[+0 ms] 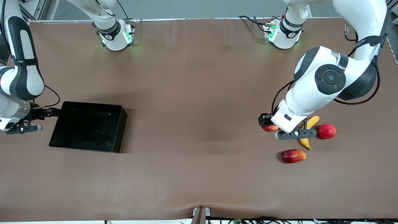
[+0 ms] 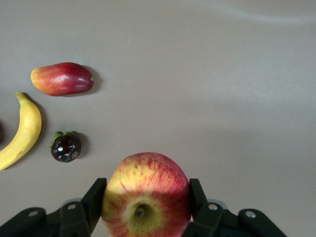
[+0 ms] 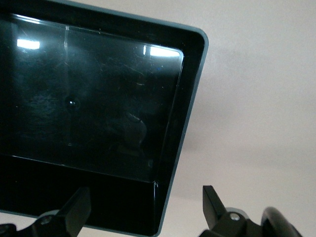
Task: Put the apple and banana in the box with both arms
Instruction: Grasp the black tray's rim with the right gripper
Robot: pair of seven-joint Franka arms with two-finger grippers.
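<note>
A: What does the left gripper [image 2: 145,205] hold?

B: Its fingers [image 2: 94,197] clamp the apple [image 2: 146,195] at the left arm's end of the table; red streaks over yellow, stem dimple toward the wrist camera; no writing readable.

A: And the banana [image 1: 307,132]?

B: Plain yellow, curved, just beside the apple; its long axis runs toward and away from the front camera; a mango-like fruit [image 1: 293,155] lies nearer.

A: The right gripper [image 3: 145,207]?

B: Spread wide astride the wall of the glossy black box [image 1: 119,116], at the right arm's end.
</note>
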